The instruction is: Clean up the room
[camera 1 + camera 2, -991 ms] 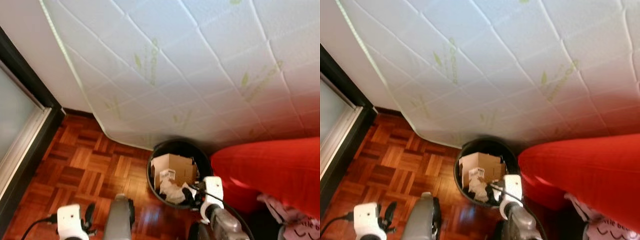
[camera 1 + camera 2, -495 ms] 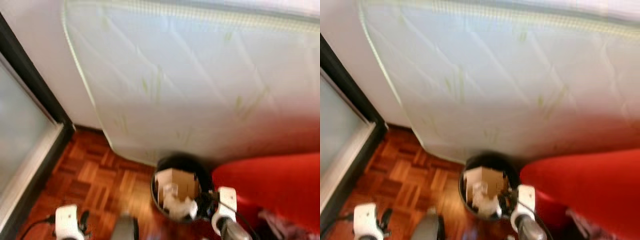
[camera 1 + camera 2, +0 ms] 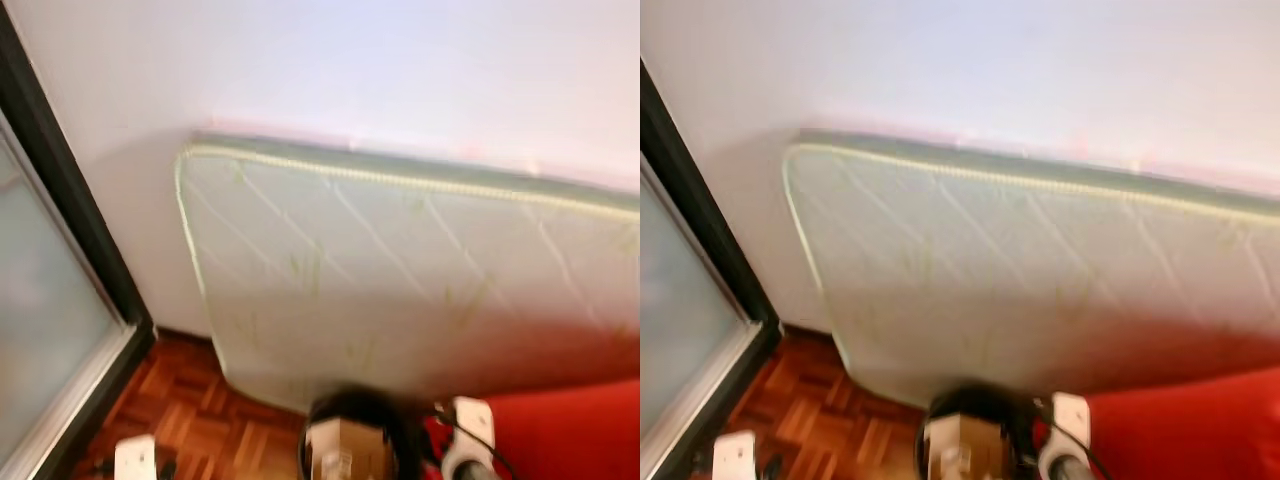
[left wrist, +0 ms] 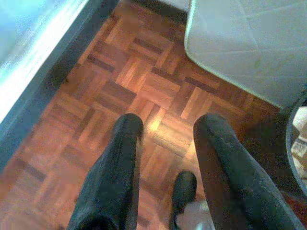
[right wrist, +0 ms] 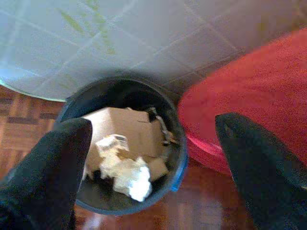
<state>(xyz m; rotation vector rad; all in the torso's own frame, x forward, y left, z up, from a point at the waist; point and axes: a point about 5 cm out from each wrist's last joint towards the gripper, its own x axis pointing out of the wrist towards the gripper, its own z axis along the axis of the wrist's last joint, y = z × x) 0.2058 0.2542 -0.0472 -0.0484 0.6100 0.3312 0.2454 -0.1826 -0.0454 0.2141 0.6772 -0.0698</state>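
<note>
Right gripper (image 5: 148, 158): fingers spread wide, nothing held between them, positioned above the bin (image 5: 178, 158). The bin is a dark round container standing on the parquet floor (image 4: 144, 91). It contains a brown cardboard box (image 5: 132, 129) and crumpled white paper (image 5: 127, 175) lying against the box.

Left gripper (image 4: 163, 143): fingers apart, empty, suspended over bare parquet to the left of the bin. The bin rim appears at the edge of the left wrist view.

Just beside the bin on the robot's right: a red cushioned object (image 5: 254, 91), close to or touching the bin wall; contact cannot be confirmed.

Directly behind the bin: a white quilted mattress (image 3: 400, 270) with pale green print, standing on its edge and leaning against the white wall (image 3: 350, 70). Its lower rounded corner sits near the bin.

Far left: a dark door frame (image 3: 70, 200) with a frosted glass panel (image 3: 40, 340), running down to the floor. The head views are blurred
</note>
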